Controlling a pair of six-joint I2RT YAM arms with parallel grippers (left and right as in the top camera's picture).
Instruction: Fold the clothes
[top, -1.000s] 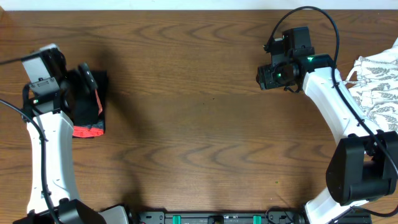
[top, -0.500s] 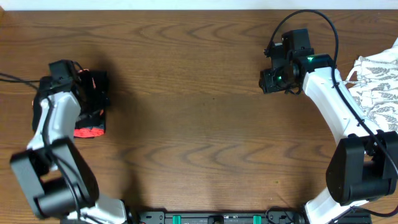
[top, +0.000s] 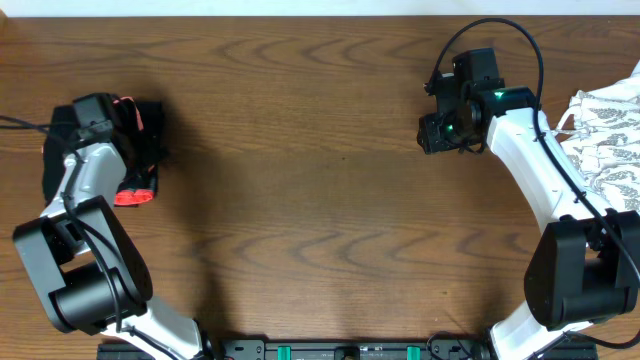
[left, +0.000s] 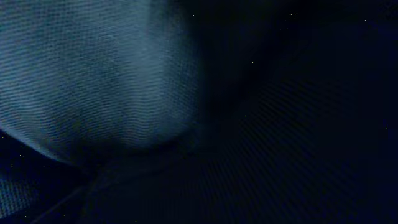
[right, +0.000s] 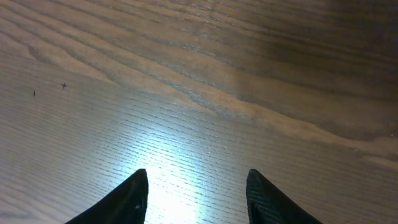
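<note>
The black garment (top: 150, 168) is bunched at the left of the table (top: 300, 200), with a coral-pink piece (top: 135, 194) seen at its edge. The left gripper (top: 132, 125) is pressed into it; whether its jaws are open or closed cannot be told, and a grasp cannot be confirmed. A white patterned garment (top: 605, 140) is found far right. The right gripper (right: 196, 186) is held part-open and empty.

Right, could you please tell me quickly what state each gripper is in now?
Left gripper: cannot be told; its camera shows only dark fabric up close.
Right gripper: open, holding nothing, over the table.
</note>
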